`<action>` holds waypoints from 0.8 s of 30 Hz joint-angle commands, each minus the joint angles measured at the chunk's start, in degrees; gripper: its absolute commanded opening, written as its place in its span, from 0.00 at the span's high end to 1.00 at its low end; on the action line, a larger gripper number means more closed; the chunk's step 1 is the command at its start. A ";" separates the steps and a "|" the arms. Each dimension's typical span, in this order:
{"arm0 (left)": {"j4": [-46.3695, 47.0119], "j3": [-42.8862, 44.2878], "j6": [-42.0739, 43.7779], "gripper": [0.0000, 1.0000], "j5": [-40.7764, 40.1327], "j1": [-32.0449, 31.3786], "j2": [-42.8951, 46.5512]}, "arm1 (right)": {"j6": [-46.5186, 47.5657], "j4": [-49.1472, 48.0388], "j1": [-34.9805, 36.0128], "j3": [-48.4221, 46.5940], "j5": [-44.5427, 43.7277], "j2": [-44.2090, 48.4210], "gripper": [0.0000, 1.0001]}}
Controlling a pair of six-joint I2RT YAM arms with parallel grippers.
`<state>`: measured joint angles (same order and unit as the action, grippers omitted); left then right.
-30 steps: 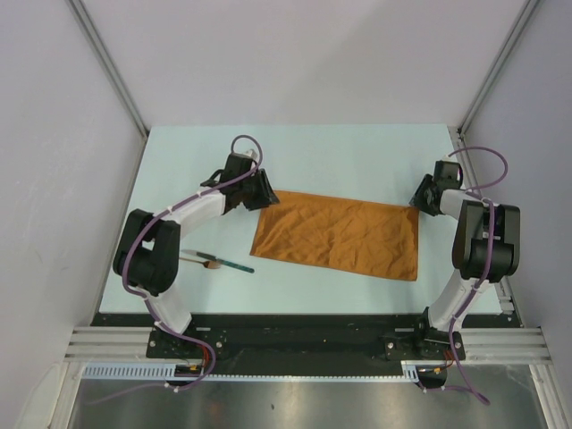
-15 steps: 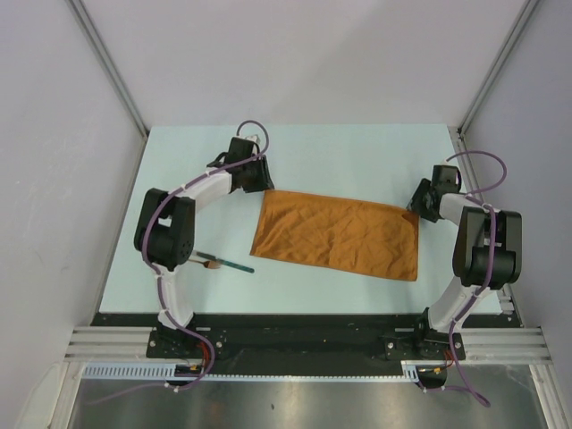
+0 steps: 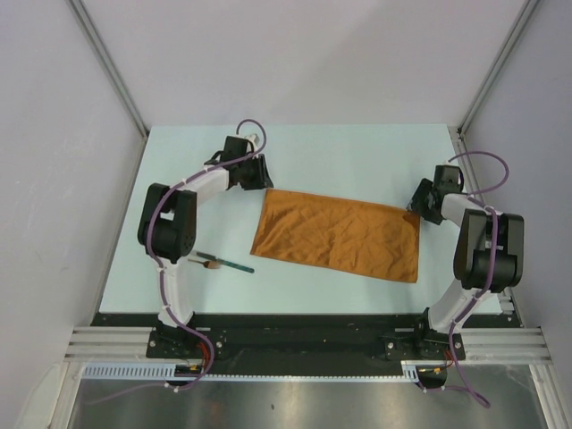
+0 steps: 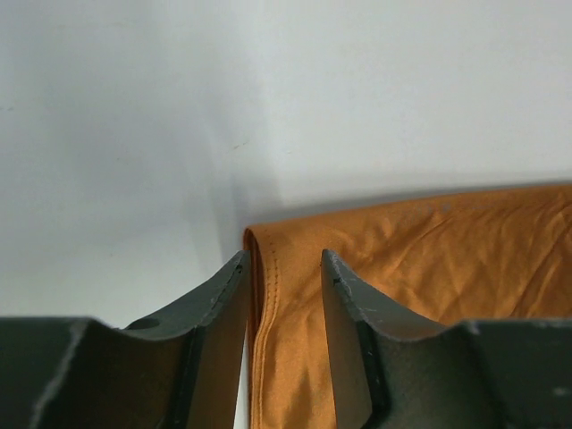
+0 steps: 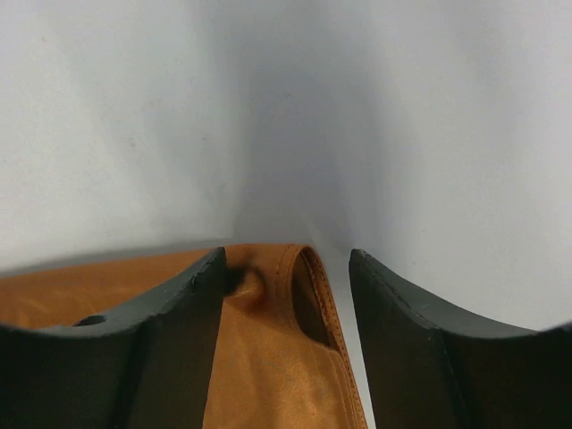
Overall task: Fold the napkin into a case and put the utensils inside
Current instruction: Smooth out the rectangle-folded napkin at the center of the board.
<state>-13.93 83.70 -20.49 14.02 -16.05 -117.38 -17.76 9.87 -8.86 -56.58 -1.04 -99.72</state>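
The rust-orange napkin lies on the table as a layered rectangle, long side running left to right. My left gripper is at its far left corner. In the left wrist view the gripper is open, its jaws straddling the napkin's stitched folded edge. My right gripper is at the far right corner. In the right wrist view it is open with the curled napkin corner between its jaws. The utensils lie left of the napkin: a teal-handled piece and a pale wooden one with a brown end.
The pale table ends at grey side walls with metal corner posts. A black base rail runs along the near edge. The left arm's elbow stands just above the utensils.
The left arm has swung its elbow inward and its gripper has shifted a little farther back to the napkin's far left corner. The right gripper has barely moved. The napkin lies the same.
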 commanded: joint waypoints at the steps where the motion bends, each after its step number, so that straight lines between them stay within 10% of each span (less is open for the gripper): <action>1: 5.23 0.32 -0.51 0.58 5.39 -0.03 -1.18 | 0.53 1.20 -0.10 0.24 -0.72 4.88 0.37; 24: 4.97 0.85 -4.03 0.58 6.72 0.15 -3.82 | -0.08 -2.22 -2.21 2.79 4.38 4.80 0.70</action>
<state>-10.72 83.33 -23.11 18.52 -16.05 -120.97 -17.91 10.57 -10.66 -53.25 1.89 -94.19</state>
